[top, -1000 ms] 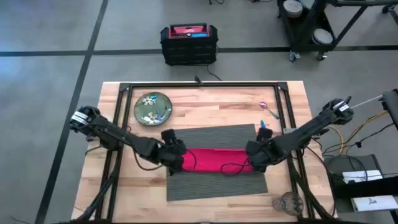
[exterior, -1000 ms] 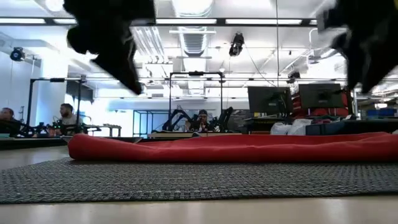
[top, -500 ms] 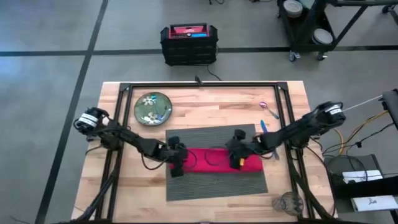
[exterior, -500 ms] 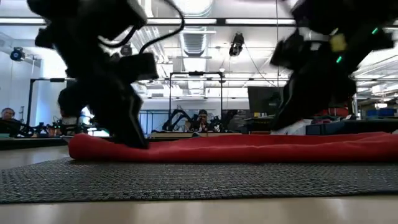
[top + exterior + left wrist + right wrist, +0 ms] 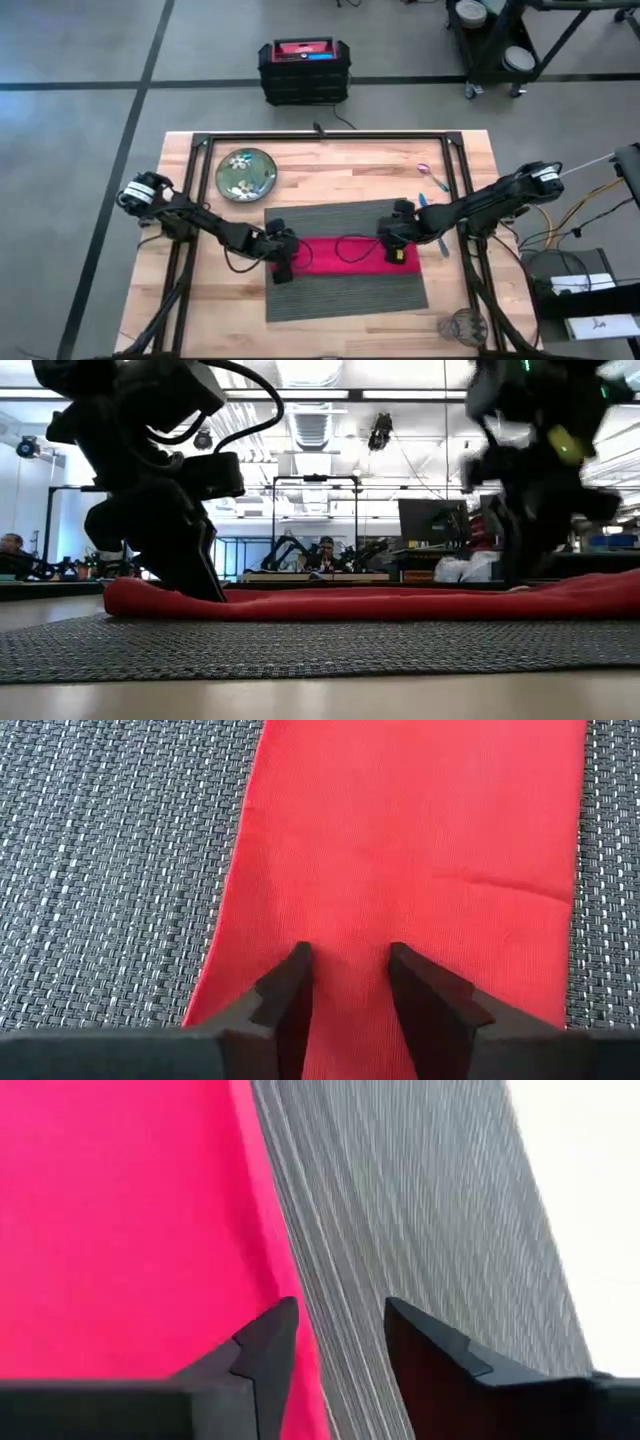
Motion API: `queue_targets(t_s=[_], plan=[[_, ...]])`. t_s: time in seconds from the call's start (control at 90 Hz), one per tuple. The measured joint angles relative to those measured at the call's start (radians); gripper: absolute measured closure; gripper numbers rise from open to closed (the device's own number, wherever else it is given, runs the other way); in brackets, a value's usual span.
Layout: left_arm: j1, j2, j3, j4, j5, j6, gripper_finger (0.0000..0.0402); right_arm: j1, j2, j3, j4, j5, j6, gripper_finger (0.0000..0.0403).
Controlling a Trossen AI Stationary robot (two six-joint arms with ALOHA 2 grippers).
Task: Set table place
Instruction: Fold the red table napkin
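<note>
Light wood planks of the worktop carry a dark grey ribbed placemat at the middle, and a red napkin lies across it in a long band. At one end of the napkin the left gripper has its fingers a narrow gap apart on the cloth; at the other end the right gripper has its fingers narrowly parted over the napkin's edge. Farther out sit a green flower-patterned plate, thin blue and purple utensils and a small clear glass.

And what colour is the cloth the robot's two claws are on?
Red. The napkin shows best in the left wrist view, lying on the grey mat.
</note>
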Motion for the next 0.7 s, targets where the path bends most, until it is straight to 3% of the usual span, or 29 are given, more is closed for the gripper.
queue_targets(t_s=[0.156,0.3,0.511,0.7], plan=[[0.0,0.003,0.018,-0.012,0.001,0.017,0.0276,-0.001,0.036,-0.013,0.395,0.015,-0.133,0.0284],[0.0,0.004,0.025,-0.006,0.005,0.019,0.0282,-0.017,0.168,-0.017,0.498,0.014,-0.181,0.0301],[0.0,0.004,0.025,-0.003,0.006,0.018,0.0286,-0.039,0.299,0.034,0.34,0.087,-0.169,0.0334],[0.0,0.004,0.024,-0.005,0.005,0.015,0.028,-0.039,0.249,0.122,-0.08,0.152,-0.16,0.0368]])
